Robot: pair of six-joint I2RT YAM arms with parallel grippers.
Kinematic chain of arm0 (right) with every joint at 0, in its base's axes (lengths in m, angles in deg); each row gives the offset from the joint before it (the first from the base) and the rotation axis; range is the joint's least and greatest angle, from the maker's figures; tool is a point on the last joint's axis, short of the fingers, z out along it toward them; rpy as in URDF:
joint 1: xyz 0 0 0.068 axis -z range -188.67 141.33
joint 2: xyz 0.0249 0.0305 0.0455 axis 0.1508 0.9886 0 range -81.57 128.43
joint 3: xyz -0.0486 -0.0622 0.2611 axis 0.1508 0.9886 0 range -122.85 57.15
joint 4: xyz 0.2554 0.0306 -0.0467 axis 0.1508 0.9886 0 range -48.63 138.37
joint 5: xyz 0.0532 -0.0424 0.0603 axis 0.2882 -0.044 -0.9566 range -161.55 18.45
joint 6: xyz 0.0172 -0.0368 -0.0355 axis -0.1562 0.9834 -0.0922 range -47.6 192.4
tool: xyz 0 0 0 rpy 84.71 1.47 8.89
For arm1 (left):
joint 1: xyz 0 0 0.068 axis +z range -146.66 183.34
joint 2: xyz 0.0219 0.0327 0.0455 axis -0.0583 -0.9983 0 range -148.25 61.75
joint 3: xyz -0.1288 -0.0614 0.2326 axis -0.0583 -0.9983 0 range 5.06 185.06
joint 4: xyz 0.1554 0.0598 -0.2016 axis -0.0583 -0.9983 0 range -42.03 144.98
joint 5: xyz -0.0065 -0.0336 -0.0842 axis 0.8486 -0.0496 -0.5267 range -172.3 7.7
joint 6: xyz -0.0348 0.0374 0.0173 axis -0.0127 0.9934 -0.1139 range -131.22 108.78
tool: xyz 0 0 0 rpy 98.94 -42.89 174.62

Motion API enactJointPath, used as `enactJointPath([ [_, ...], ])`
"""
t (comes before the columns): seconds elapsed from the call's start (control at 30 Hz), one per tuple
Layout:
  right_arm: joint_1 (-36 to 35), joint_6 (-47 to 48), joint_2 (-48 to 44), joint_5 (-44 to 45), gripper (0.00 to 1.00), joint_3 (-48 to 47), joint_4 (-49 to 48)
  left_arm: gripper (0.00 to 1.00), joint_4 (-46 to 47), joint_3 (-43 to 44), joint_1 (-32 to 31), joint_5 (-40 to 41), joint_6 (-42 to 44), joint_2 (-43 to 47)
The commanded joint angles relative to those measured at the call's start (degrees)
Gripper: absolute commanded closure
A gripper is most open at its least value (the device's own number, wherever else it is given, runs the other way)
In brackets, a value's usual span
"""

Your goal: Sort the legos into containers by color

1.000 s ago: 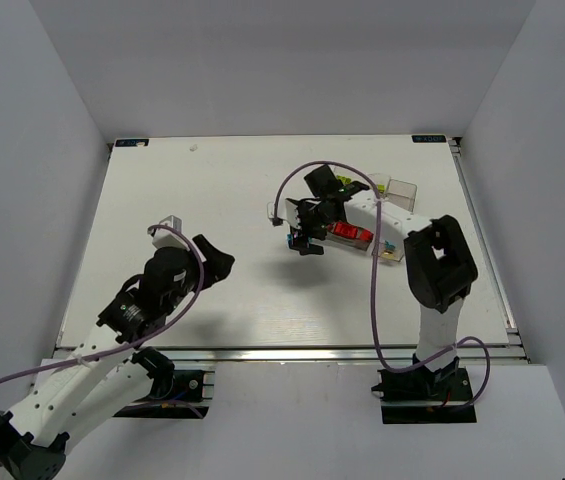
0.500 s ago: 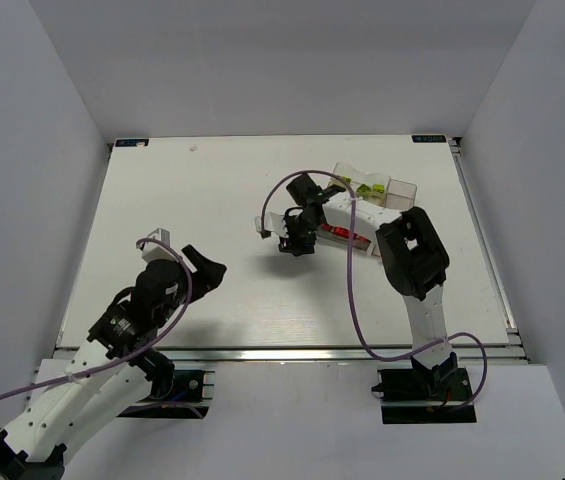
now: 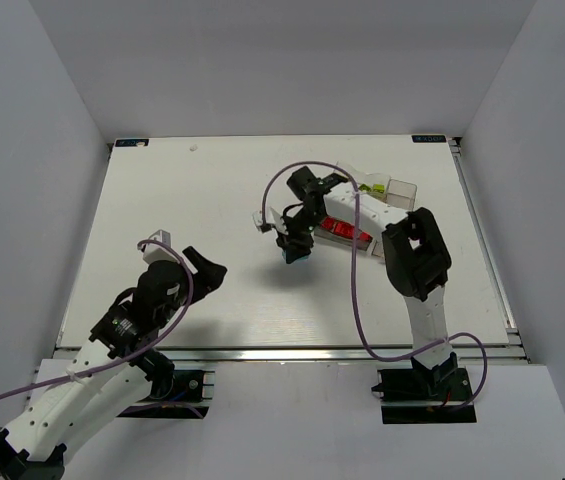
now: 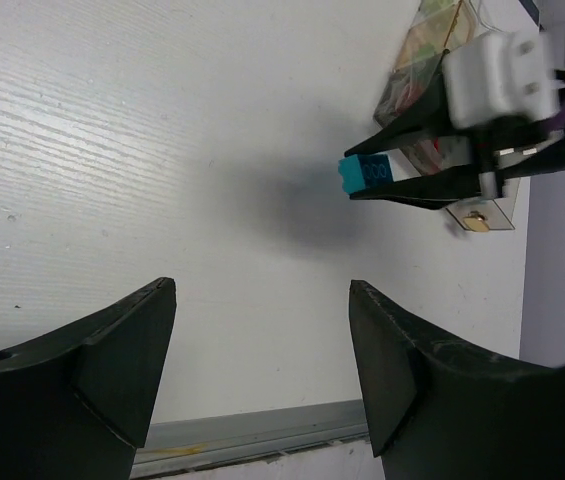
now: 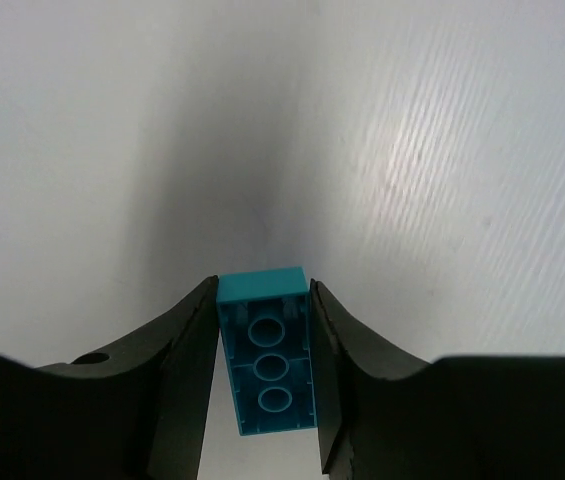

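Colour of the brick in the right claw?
Cyan blue. The brick shows best in the right wrist view.

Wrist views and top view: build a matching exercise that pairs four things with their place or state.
1. cyan lego
2. left claw
3. red legos
4. lime lego

A. open, empty
B. far end of the containers
C. pinched in the right claw
D. in the containers, nearer the robot

Pairs: 1-C, 2-A, 3-D, 4-B
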Motion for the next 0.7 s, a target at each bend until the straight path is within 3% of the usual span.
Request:
enactJointPath([
  [0.0, 0.25, -5.81, -8.52, -18.33, 1.0, -7.96, 10.84, 0.2, 1.63, 0.58, -0.05, 0.38, 1.04, 0.18],
  [0.07, 1.56, -13.35, -11.94, -15.91, 1.0, -3.87, 4.48, 0.2, 2.24, 0.5, -0.05, 0.38, 1.13, 0.18],
  [0.1, 2.09, -23.14, -17.27, -11.11, 1.0, -0.53, -0.43, 0.2, 2.51, 0.41, -0.05, 0.3, 1.31, 0.0],
  [0.13, 3.75, -25.94, -19.85, -9.15, 1.0, 2.38, -7.53, 0.2, 3.2, 0.06, -0.05, 0.12, 1.31, -0.35],
  [0.2, 7.36, -31.55, -25.03, -2.58, 1.0, 8.53, -11.1, 0.2, 4.44, -0.38, -0.05, -0.32, 1.66, -0.61],
  [0.47, 27.92, -39.23, -36.21, 4.14, 1.0, 21.38, -17.08, 0.19, 10.94, -0.82, -0.05, -3.66, 4.55, -5.53],
  [0.67, 34.79, -45.72, -32.81, 3.79, 1.0, 27.11, -22.01, 0.19, 15.07, -0.3, -0.05, -6.03, 6.4, -9.49],
])
